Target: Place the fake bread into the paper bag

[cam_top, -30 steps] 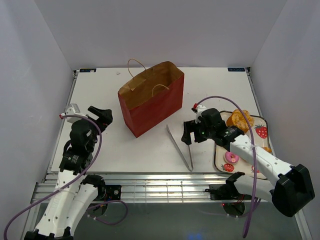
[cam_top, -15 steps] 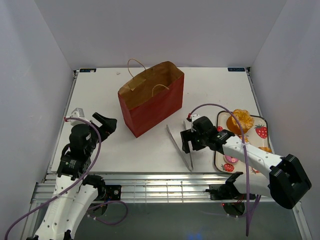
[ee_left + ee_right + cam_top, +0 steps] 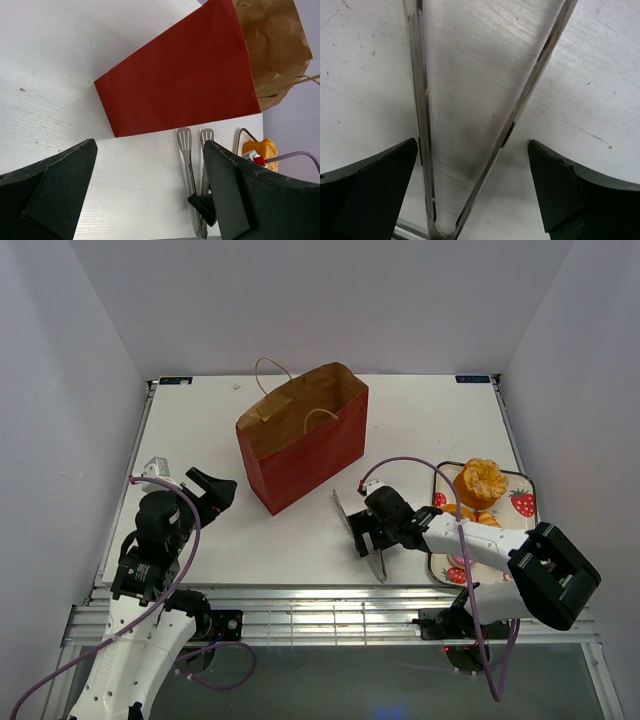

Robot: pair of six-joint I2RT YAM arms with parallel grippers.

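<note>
The paper bag [image 3: 300,437] stands open at the table's middle and also shows in the left wrist view [image 3: 180,75]. One bun [image 3: 479,480] lies on the strawberry tray [image 3: 524,490], with a croissant [image 3: 458,511] beside my right arm. The doughnut is mostly hidden under that arm. My right gripper [image 3: 368,540] is open and low over the silver tongs [image 3: 358,530]. In the right wrist view the gripper [image 3: 472,145] straddles both tong arms [image 3: 422,115] near their hinge without closing on them. My left gripper [image 3: 215,490] is open and empty, left of the bag.
The tongs [image 3: 189,165] lie between the bag and the tray, spoon ends towards the bag. The table's near edge and metal rails [image 3: 300,605] run just below the tongs' hinge. White walls enclose the table.
My right gripper has moved left and nearer, from above the tongs down onto their hinge end. The left arm has shifted slightly.
</note>
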